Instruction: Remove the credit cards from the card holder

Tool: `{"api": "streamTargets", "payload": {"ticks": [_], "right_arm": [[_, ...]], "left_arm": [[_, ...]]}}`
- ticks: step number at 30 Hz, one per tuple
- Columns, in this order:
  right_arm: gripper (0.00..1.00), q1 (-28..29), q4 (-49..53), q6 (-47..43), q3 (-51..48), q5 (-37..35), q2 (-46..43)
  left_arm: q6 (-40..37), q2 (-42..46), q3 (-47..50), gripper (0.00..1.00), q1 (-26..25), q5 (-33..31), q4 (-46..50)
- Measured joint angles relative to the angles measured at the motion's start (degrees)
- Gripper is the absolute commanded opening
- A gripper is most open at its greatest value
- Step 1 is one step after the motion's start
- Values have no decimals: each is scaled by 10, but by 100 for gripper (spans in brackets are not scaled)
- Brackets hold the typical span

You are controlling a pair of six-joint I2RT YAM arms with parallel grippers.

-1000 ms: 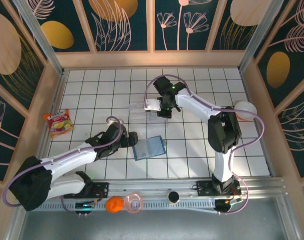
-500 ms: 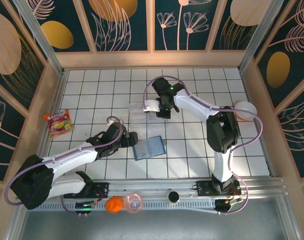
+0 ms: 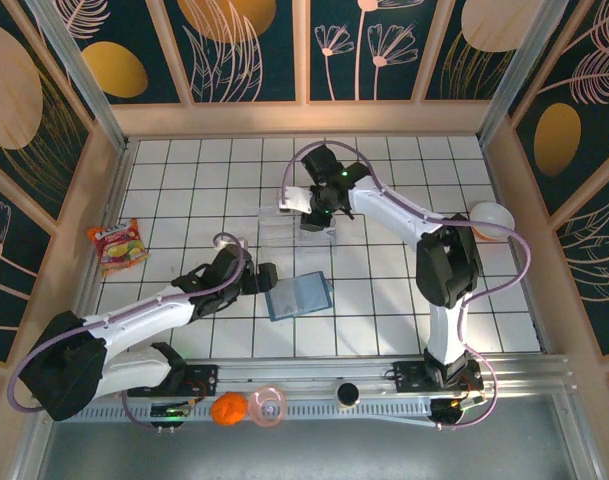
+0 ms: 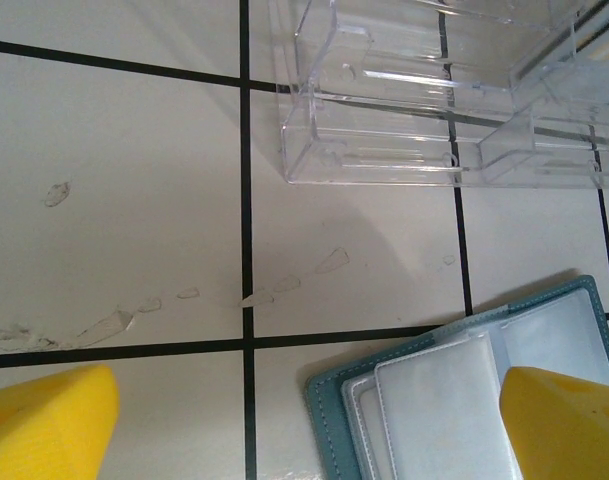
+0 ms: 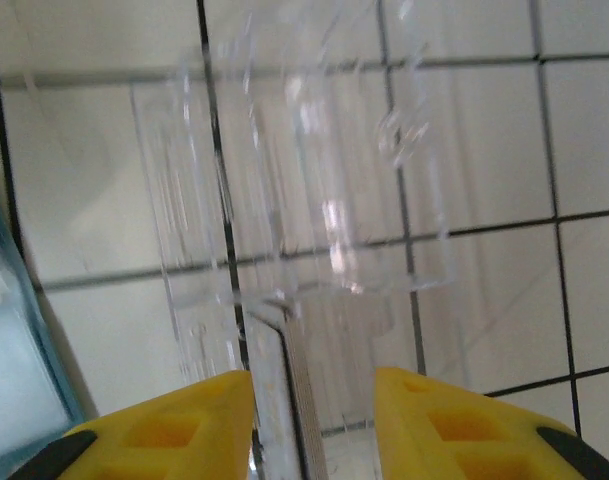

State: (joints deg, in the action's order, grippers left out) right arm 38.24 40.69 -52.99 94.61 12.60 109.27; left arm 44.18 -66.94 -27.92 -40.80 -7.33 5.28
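Left tool (image 3: 264,277) (image 4: 304,420): its yellow fingers are spread wide with nothing gripped, held low over the white tiled worktop (image 3: 184,180).
Card holder: the small teal-blue folding wallet (image 3: 298,296) (image 4: 326,425) lies open and flat just beside the left tool. In the left wrist view its near corner sits between the fingers, towards the one on the right of that view.
Credit cards: the one in view is in the clear tray; the pale whitish-grey flat panels inside the open wallet are its own plastic sleeves.
Right tool (image 3: 306,218) (image 5: 312,385): it hangs over the clear rectangular plastic tray (image 3: 279,225) (image 5: 314,200) (image 4: 434,110). Its yellow fingers are a narrow gap apart, with a pale card with a dark stripe showing in the gap. The view is blurred, so I cannot tell whether they pinch anything.
Tray from the left tool: ahead of it, beyond the wallet, with a strip of bare tile between the two.
Wallet from the right tool: a teal edge (image 5: 9,380) at the left margin of the right wrist view.
Further out: an orange-red snack packet (image 3: 117,245) lies well off to the left of the left tool. A white bowl (image 3: 492,220) sits well off to the right of the right tool.
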Motion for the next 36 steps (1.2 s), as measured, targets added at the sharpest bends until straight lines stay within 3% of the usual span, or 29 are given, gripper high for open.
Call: {"api": "streamTargets", "payload": {"ticks": [7,11,14,18,21,25,36], "right_arm": [[36,-1,-184,200,-92,19,-99],[12,-9,-281,367,-153,-4,-128],[0,-18,-319,486,-220,-64,-150],[0,-34,-314,613,-322,-144,-185],[0,-65,-310,688,-394,-166,-201],[0,-101,-305,740,-444,-165,-196],[0,-117,-369,776,-444,-72,-126]], "left_arm": [[17,38,31,98,0,4,-24],[21,61,38,98,0,4,-25],[24,76,43,98,0,5,-28],[26,94,61,99,0,7,-43],[28,97,73,98,0,9,-50],[30,97,80,99,0,10,-51],[37,133,90,99,0,10,-51]]}}
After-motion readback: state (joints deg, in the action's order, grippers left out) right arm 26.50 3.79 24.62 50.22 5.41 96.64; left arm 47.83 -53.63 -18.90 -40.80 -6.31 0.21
